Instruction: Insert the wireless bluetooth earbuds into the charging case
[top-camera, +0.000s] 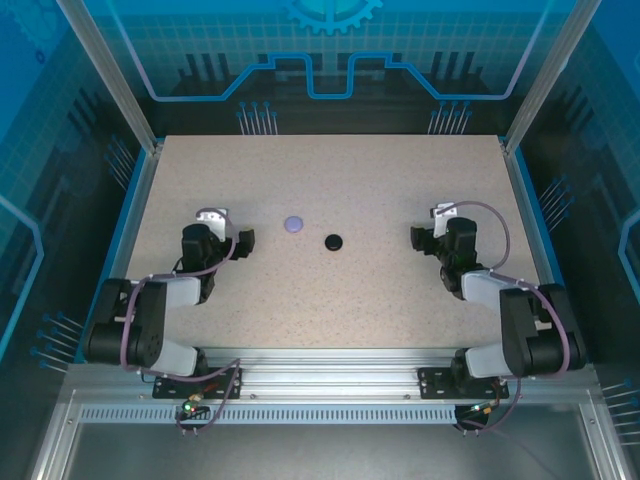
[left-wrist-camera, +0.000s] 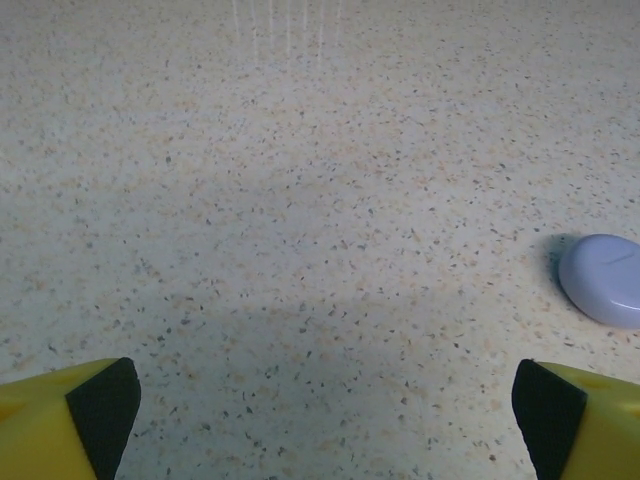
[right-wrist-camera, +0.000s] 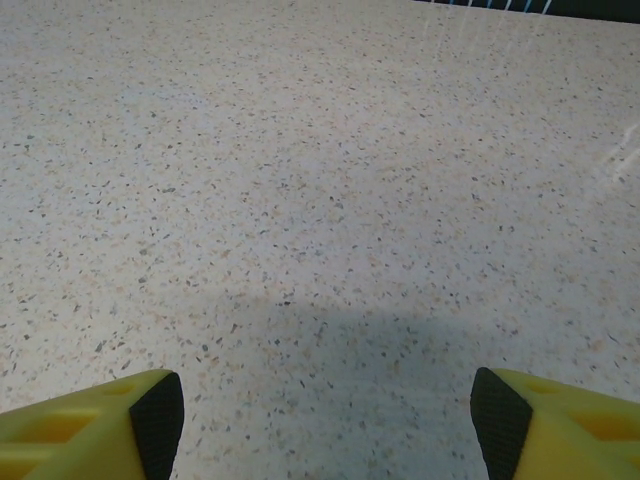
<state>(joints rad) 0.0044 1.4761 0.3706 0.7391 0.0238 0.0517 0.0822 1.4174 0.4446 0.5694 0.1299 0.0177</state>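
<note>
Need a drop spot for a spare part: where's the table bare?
Far half of the table, from the back edge down to the lavender disc and black puck: bare. Near strip, from the puck to the base rail: bare too. Crowded: the middle band, disc and puck close together between the left tool and right tool.

The right gripper (right-wrist-camera: 325, 425) gapes wide over the speckled table (right-wrist-camera: 300, 150), apparently hovering well above it.
</note>
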